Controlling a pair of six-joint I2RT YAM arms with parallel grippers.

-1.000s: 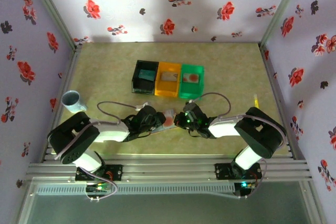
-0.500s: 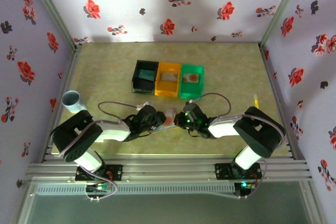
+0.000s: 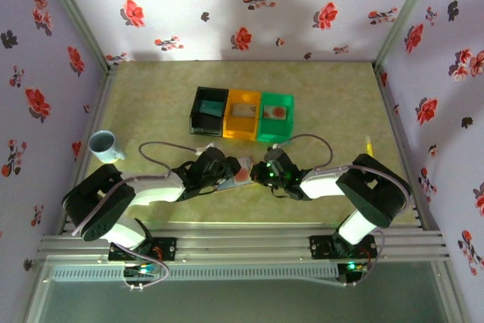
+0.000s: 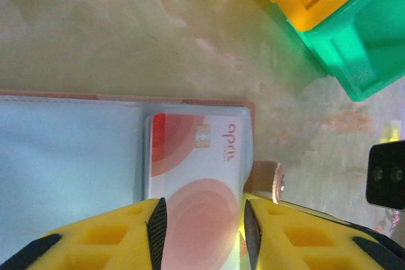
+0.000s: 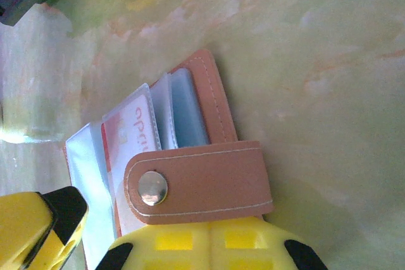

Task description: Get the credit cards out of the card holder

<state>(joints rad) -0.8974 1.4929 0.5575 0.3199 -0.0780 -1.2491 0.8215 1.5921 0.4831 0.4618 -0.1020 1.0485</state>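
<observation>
- The holder (image 3: 240,169) lies open on the desk (image 3: 151,92), at the middle of the top view, between the two grippers.
- A pale card (image 4: 196,162) with orange-red patches sits in a clear sleeve on the holder's blue-grey inside, lower centre of the left wrist view.
- The holder's brown tab (image 5: 202,181), with a metal snap (image 5: 152,188), lies folded across its edge in the lower half of the right wrist view.
- The left gripper (image 4: 202,226) has its yellow fingers apart, and the card spans the gap. I cannot tell whether they pinch it.
- The right gripper (image 5: 212,235) is closed, its tips at the tab's lower edge.
- A black bin (image 3: 208,110), an orange bin (image 3: 242,115) and a green bin (image 3: 275,116) stand touching in a row just above the holder.
- A blue cup (image 3: 104,146) stands at the desk's left edge.
</observation>
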